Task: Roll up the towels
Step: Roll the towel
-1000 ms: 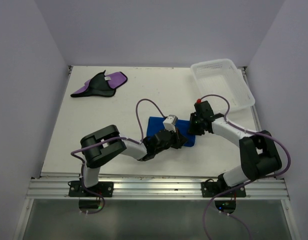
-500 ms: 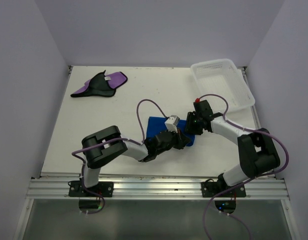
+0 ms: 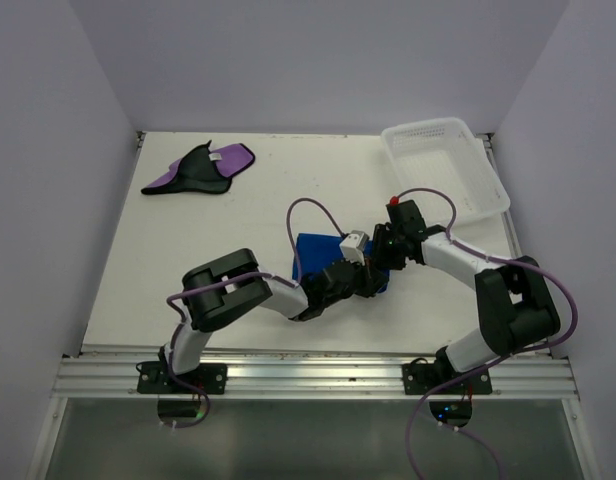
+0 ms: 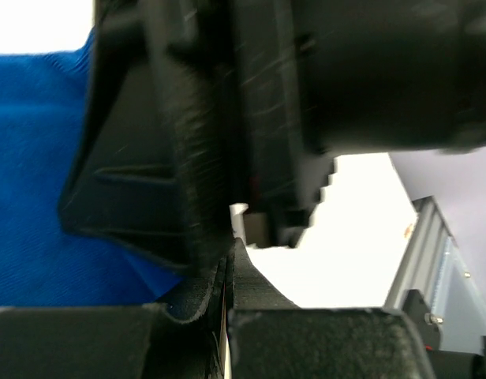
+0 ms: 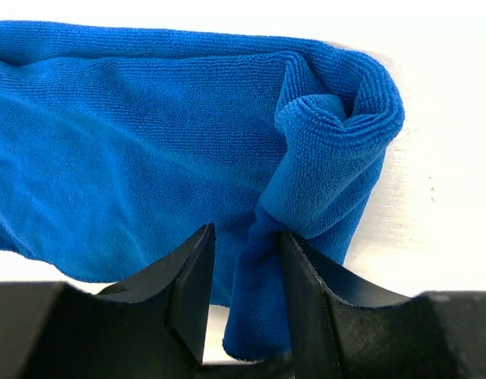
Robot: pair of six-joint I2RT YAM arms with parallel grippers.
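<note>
Surroundings: white mesh basket (image 3: 425,127) at far right corner of desk (image 3: 288,200). Purple towel (image 3: 200,170) lies far left, well apart from both arms.

Right hand (image 5: 244,237): its black body crowds the left wrist view, just ahead of left hand (image 4: 227,272).

Blue towel (image 5: 148,142) lies mid-desk, one end rolled, both hands at it.

Left hand: fingers pressed together, nothing between them, at towel's near edge.

Right hand: part-spread, straddling the rolled end, not clamping it.

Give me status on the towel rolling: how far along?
Done: nothing yet; neither towel is a full roll. In hand: the blue towel has one end curled over and the rest lies flat. The right gripper straddles a fold of it with jaws apart, and the left gripper is shut close beside it. To do: finish that roll, then the purple towel, lying loose at the far left.
</note>
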